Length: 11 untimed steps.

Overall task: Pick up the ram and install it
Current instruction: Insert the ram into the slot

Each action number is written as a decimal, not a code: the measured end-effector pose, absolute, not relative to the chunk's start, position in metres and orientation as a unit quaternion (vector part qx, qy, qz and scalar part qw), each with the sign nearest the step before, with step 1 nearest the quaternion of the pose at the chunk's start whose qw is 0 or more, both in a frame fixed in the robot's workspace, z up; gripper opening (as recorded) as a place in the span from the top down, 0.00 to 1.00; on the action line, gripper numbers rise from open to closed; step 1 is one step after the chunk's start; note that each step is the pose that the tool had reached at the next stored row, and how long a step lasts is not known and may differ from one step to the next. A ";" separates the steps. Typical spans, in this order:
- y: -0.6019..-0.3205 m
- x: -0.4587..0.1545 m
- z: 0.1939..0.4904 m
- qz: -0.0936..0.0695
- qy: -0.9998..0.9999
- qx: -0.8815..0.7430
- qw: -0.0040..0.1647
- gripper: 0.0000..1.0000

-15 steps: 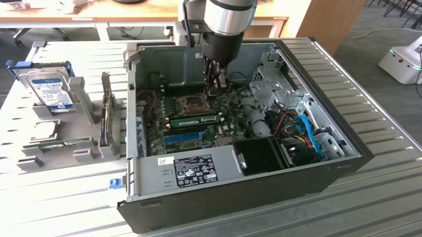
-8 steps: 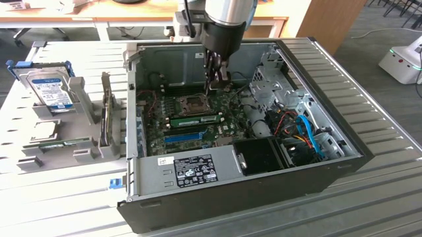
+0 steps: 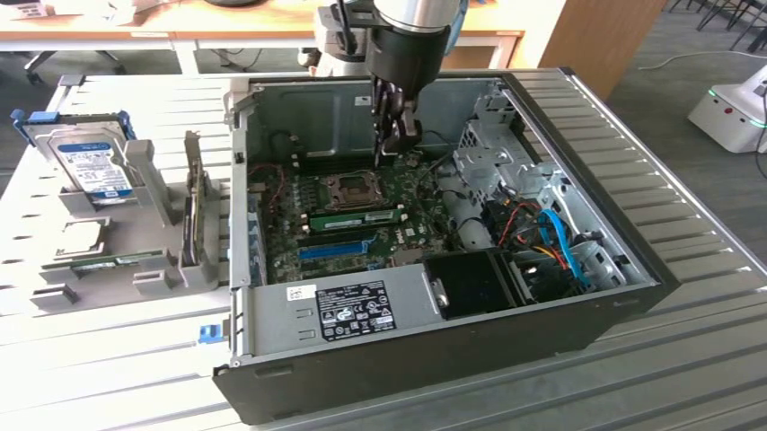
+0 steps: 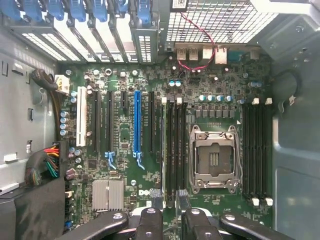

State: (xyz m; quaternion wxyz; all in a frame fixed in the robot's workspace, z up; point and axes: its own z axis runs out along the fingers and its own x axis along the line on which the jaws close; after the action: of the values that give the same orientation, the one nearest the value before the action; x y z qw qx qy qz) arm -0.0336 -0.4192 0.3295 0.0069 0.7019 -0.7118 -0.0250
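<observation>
Your gripper (image 4: 169, 201) hangs nearly closed and empty over the ram (image 3: 354, 218) standing in the board (image 4: 200, 80); seating probably needs a square press.

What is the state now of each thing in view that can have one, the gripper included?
Black computer case: lying on its side, panel off, inside exposed.
Thin green ram stick: standing in a motherboard slot, not held.
Gripper: nearly closed, empty, above the motherboard.
Square metal CPU socket: uncovered, no cooler.
Silver hard drive with blue label: upright in a grey holder, outside the case.
</observation>
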 end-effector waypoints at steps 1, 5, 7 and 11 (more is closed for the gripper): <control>-0.419 -0.034 0.329 -0.025 -0.712 0.702 0.007 0.75; -0.419 -0.034 0.331 -0.025 -0.712 0.702 0.007 0.75; -0.419 -0.034 0.333 -0.025 -0.712 0.702 0.007 0.75; -0.419 -0.034 0.334 -0.025 -0.712 0.702 0.007 0.75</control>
State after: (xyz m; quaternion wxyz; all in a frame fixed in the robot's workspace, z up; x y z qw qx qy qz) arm -0.0336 -0.4192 0.3340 0.0070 0.7019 -0.7118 -0.0249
